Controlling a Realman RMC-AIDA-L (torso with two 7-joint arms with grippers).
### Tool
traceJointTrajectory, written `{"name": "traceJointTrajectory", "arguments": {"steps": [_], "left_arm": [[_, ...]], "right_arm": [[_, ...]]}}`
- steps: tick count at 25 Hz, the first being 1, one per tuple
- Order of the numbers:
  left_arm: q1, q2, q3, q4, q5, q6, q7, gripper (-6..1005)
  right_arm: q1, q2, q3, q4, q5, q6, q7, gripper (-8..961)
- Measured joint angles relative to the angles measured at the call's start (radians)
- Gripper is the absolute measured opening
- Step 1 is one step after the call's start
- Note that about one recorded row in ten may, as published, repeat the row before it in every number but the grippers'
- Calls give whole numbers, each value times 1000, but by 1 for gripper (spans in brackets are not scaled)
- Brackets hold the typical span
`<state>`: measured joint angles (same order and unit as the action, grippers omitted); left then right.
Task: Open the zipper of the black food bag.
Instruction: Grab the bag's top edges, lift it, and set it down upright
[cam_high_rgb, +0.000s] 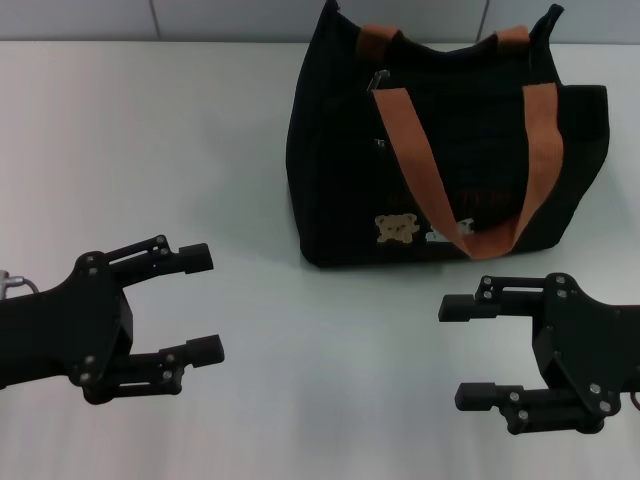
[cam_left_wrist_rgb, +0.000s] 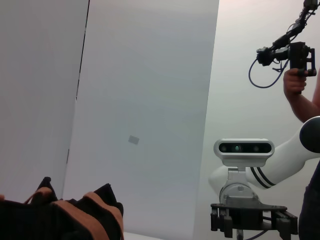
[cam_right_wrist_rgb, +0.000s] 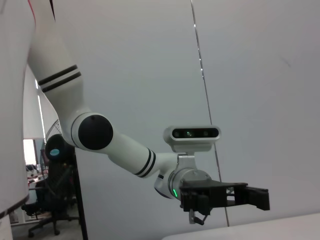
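Sitting near the far edge of your white table (cam_high_rgb: 150, 150), the boxy black fabric food bag (cam_high_rgb: 340, 170) has its thin black zipper (cam_high_rgb: 381, 80) unheld. Your left gripper (cam_high_rgb: 205, 303) and right gripper (cam_high_rgb: 465, 352) wait wide open and empty near the front edge.

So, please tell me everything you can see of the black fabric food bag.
The black fabric food bag is a boxy tote standing upright on the white table, a short way beyond both grippers. One orange-brown webbing handle droops over its front, which bears a small tan bear patch and a pale patch. A small silvery zipper pull sits at its top edge. Nothing else touches it.
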<state>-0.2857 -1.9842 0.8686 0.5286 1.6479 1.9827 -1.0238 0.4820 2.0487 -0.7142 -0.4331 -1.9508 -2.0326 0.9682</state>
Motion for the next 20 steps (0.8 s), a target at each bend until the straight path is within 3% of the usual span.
{"name": "traceJointTrajectory", "arguments": {"steps": [15, 18, 19, 20], "left_arm": [[-21, -18, 3, -11, 11, -72, -23, 835], [-18, -45, -13, -19, 9, -177, -12, 835], [-19, -70, -27, -25, 8, -259, 2, 835], [-19, -70, -27, -25, 8, -259, 2, 835]], "right_arm": [[-3, 0, 11, 1, 2, 9, 25, 684], [-12, -5, 39, 0, 2, 37, 23, 684], [-24, -9, 72, -1, 3, 68, 23, 684], [-24, -9, 72, -1, 3, 68, 23, 684]]}}
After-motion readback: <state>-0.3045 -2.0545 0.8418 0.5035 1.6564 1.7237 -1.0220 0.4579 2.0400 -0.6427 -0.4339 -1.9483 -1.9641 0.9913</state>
